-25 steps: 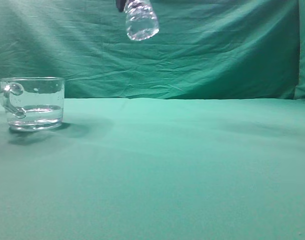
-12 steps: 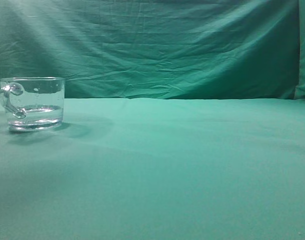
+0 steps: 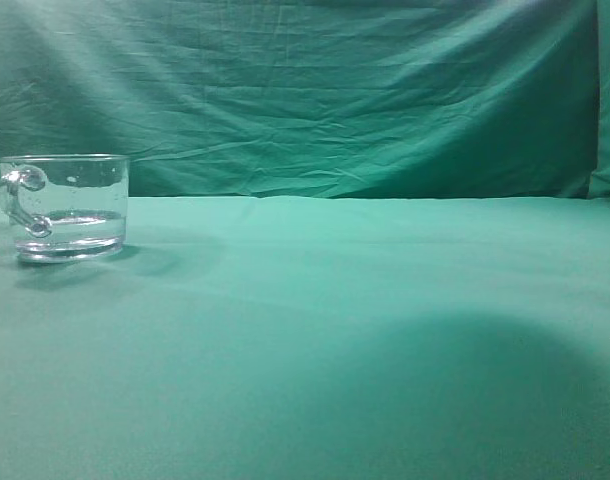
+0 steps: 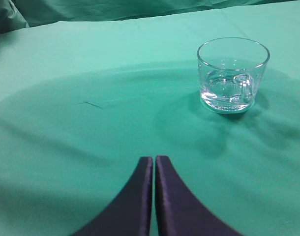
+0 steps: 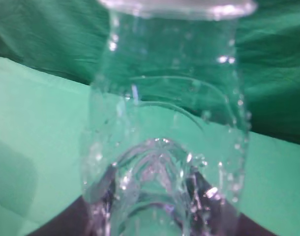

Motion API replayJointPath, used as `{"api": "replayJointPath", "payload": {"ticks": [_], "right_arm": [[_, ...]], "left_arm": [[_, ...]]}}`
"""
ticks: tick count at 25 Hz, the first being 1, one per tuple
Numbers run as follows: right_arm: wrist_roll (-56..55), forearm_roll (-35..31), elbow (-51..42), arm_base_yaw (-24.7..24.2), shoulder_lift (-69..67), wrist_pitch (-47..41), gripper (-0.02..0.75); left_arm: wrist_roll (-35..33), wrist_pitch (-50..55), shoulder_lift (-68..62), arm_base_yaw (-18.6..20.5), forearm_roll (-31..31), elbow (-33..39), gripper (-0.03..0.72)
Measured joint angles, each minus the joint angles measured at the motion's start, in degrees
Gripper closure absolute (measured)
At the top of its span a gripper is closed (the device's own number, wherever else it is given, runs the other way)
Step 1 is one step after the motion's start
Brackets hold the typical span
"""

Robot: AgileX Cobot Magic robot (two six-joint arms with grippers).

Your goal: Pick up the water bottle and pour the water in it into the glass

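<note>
Right wrist view | right end effector (image 5: 155, 216) grips water bottle (image 5: 165, 113); left end effector (image 4: 154, 169) closed, empty; glass (image 4: 232, 73) on cloth

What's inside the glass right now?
The glass holds a shallow layer of clear water, its surface line low above the thick base. Droplets cling to the wall above. Nothing else shows inside; the handle covers a small part.
</note>
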State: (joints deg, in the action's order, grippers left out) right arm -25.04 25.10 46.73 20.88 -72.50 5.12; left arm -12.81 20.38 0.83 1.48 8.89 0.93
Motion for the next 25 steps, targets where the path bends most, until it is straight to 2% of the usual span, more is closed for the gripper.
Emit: {"api": "replayJointPath", "payload": {"ticks": [3, 9, 20, 25], "right_arm": [[-0.13, 0.14, -6.09, -4.11, 0.0, 6.25, 0.449], [3.24, 0.32, -15.77, -10.25, -2.95, 26.74, 0.449], [11.46, 2.03, -16.5, -10.37, -25.38, 51.28, 0.449], [17.66, 2.45, -16.4, -10.37, -34.64, 57.44, 0.449]], "left_arm": [[0.0, 0.0, 0.0, 0.0, 0.0, 0.0, 0.688], [0.0, 0.0, 0.0, 0.0, 0.0, 0.0, 0.688], [0.0, 0.0, 0.0, 0.0, 0.0, 0.0, 0.688], [0.0, 0.0, 0.0, 0.0, 0.0, 0.0, 0.688]]}}
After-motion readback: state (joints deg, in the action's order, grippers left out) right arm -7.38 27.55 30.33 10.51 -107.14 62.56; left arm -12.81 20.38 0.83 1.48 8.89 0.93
